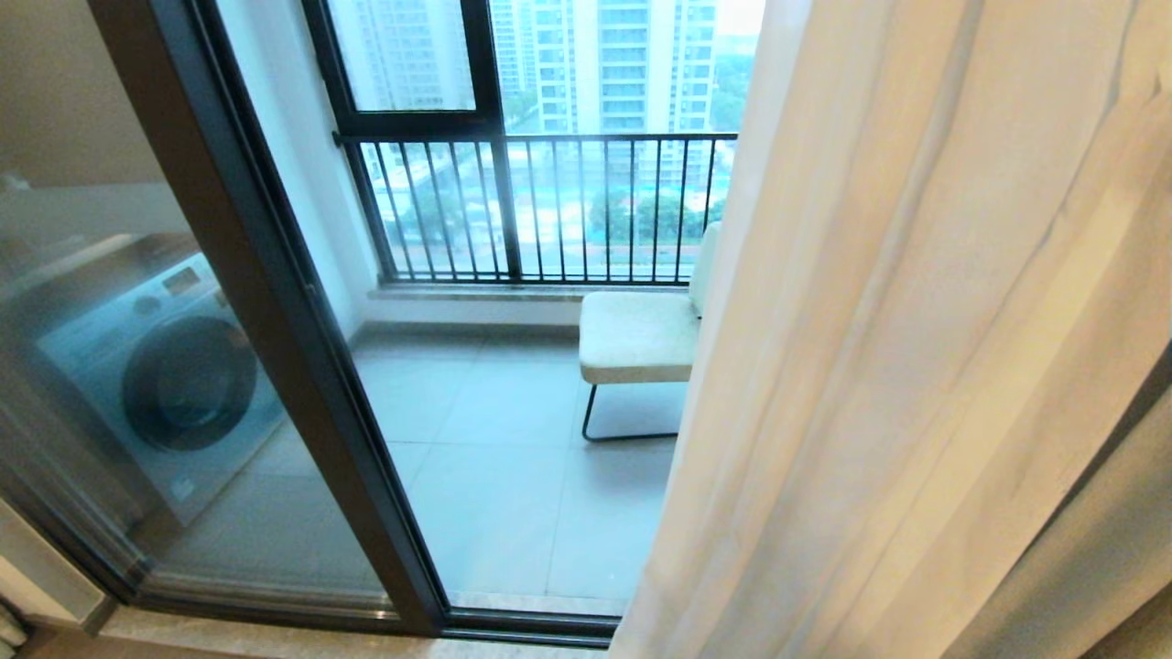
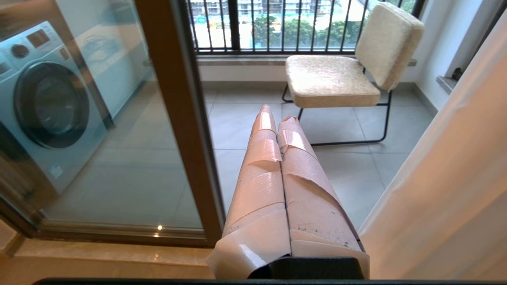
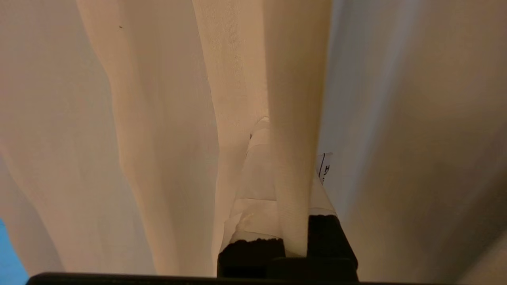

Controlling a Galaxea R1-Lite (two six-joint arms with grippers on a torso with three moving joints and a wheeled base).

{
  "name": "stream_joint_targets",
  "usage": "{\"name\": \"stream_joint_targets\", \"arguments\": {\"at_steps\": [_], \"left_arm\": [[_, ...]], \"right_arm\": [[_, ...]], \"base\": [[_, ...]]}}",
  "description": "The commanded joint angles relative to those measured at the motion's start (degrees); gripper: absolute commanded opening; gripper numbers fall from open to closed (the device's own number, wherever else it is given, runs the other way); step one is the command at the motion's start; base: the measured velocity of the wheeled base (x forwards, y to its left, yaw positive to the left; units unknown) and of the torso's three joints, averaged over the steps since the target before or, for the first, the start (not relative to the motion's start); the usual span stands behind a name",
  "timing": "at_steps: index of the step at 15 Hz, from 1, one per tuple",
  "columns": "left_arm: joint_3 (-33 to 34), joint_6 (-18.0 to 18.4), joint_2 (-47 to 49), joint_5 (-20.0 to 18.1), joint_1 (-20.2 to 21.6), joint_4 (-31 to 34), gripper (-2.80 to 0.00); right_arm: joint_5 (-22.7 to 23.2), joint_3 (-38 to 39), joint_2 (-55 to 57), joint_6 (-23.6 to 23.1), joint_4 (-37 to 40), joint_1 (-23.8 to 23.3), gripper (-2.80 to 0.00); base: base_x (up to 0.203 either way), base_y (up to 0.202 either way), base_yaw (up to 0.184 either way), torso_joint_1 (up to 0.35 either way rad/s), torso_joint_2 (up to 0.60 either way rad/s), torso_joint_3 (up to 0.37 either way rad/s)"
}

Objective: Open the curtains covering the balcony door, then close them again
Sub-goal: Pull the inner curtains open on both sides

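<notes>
Right hand [image 3: 273, 130] is pinching a curtain [image 1: 916, 348] fold between closed fingers, while the left hand [image 2: 277, 114], closed and empty, is hanging before the door [image 1: 275, 302], whose glass is showing bare left of the curtain's edge.

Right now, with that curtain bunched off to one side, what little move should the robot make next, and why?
Probably draw the right gripper sideways toward the balcony door's frame. Its fingers are shut on a fold of the cream curtain, which is gathered at the right and leaves the glass and balcony chair exposed. The left gripper is shut on nothing, clear of the fabric.
</notes>
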Motion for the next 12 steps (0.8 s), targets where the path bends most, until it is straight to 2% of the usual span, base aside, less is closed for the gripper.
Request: {"name": "stream_joint_targets", "arguments": {"at_steps": [1, 8, 10, 12], "left_arm": [[0.0, 0.0, 0.0, 0.0, 0.0, 0.0, -2.80], [0.0, 0.0, 0.0, 0.0, 0.0, 0.0, -2.80], [0.0, 0.0, 0.0, 0.0, 0.0, 0.0, -2.80], [0.0, 0.0, 0.0, 0.0, 0.0, 0.0, -2.80]], "right_arm": [[0.0, 0.1, 0.1, 0.0, -0.1, 0.0, -2.80], [0.0, 0.1, 0.1, 0.0, -0.1, 0.0, -2.80], [0.1, 0.1, 0.2, 0.0, -0.1, 0.0, -2.80], [0.1, 0.4, 0.1, 0.0, -0.1, 0.0, -2.80]], "base": [[0.000, -0.192, 0.001, 0.002, 0.01, -0.005], [0.000, -0.189, -0.001, 0.002, 0.00, 0.003], [0.000, -0.102, 0.000, 0.001, 0.00, 0.000], [0.000, 0.000, 0.000, 0.000, 0.00, 0.000]]}}
